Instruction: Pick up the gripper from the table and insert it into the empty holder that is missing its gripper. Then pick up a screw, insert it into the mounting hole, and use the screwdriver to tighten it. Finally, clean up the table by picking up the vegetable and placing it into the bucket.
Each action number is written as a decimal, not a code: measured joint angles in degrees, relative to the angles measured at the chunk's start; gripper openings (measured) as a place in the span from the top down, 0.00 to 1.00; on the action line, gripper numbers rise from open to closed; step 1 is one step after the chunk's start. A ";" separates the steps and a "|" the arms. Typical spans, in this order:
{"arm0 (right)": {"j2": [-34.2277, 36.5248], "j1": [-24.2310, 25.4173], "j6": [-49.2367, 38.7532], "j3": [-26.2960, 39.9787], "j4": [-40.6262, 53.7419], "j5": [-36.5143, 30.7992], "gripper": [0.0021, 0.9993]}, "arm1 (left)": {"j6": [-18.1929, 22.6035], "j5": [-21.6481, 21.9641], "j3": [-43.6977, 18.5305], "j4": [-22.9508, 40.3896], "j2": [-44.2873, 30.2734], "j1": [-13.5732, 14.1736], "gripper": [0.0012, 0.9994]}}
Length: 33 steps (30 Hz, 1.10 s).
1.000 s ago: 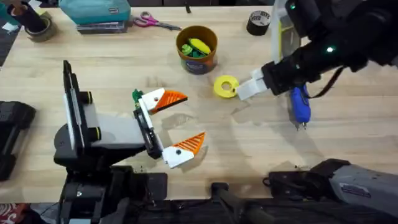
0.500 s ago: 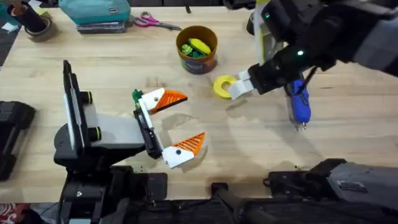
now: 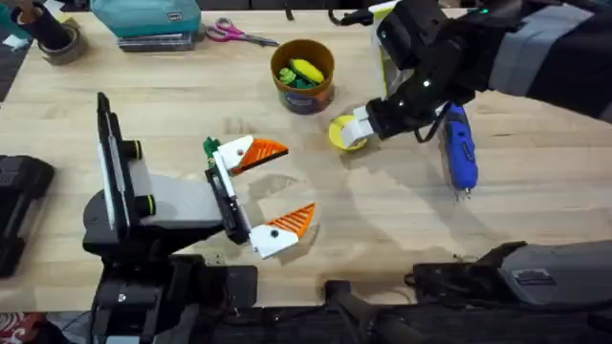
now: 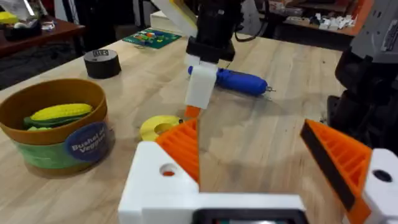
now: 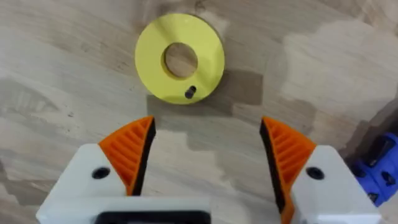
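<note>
My right gripper hangs open just above the table, beside a yellow disc that carries a small dark screw. From overhead, the right gripper touches the edge of the disc. The blue screwdriver lies flat to the right of it. My left gripper rests open near the table's middle, both white brackets bearing orange tips. A yellow vegetable lies in the bucket. The once-loose gripper sits in its holder on my left gripper.
Scissors, a teal box and a tape roll line the far left edge. A black tape roll sits at the far right behind my right arm. Bare wood lies between both grippers and the front edge.
My right arm has swung left from above the screwdriver, and its gripper now hangs at the yellow disc. The left arm has not moved.
</note>
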State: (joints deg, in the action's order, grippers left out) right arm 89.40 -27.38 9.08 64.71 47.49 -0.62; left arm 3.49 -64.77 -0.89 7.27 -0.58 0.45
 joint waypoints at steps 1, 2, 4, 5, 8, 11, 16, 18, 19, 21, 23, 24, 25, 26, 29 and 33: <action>0.14 0.00 0.06 0.00 -0.35 0.00 0.00 | 0.00 0.00 0.00 0.00 0.00 0.00 0.01; 0.29 0.00 0.15 0.00 -0.67 -0.02 0.00 | 0.00 0.00 0.00 0.00 0.00 0.00 0.01; 0.65 0.00 0.17 0.00 -0.77 -0.02 0.01 | -0.01 0.00 0.00 0.00 0.00 0.00 0.01; 0.89 0.00 0.17 0.04 -0.75 -0.02 0.01 | 0.00 0.00 0.00 0.00 0.00 0.00 0.01; 1.86 -0.13 0.17 0.62 -0.62 -0.04 0.01 | 0.00 0.00 0.00 0.00 0.00 0.00 0.01; 2.99 -0.34 0.16 1.48 -0.72 -0.07 0.01 | 0.00 0.00 0.00 0.00 0.00 0.00 0.01; 4.80 -0.39 0.17 1.88 -0.79 -0.07 0.01 | 0.00 0.00 0.00 0.00 0.00 0.00 0.01; 5.41 -0.39 0.17 1.88 -0.94 -0.14 0.01 | -0.01 0.00 0.00 0.00 0.01 0.00 0.01; 5.67 -0.46 0.17 1.88 -1.16 -0.20 0.01 | 0.00 0.00 0.00 0.00 0.00 0.00 0.01; 6.23 -0.62 0.17 1.88 -1.66 -0.21 0.03 | 0.00 0.00 0.00 0.00 0.00 0.00 0.01; 6.86 -0.92 0.17 1.90 -2.17 -0.20 0.05 | 0.00 0.00 0.00 0.00 0.00 0.00 0.01; 7.17 -1.04 0.17 1.90 -2.42 -0.20 0.06 | 0.00 0.00 0.00 0.00 0.01 0.00 0.01; 7.45 -1.17 0.16 1.88 -2.65 -0.20 0.07 | -0.01 0.00 0.00 0.00 0.00 0.00 0.01; 7.77 -1.32 0.17 1.90 -2.96 -0.22 0.07 | 0.00 0.00 0.00 0.00 0.00 0.00 0.01; 8.42 -1.83 0.15 1.90 -3.87 -0.20 0.10 | 0.00 0.00 0.00 0.00 0.00 0.00 0.01; 8.49 -2.25 0.15 1.97 -4.31 -0.20 0.17 | 0.00 0.00 0.00 0.00 0.00 0.00 0.01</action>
State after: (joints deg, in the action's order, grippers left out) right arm 97.89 -29.63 9.23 66.67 43.18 -0.82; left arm 3.49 -64.77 -0.89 7.27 -0.58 0.45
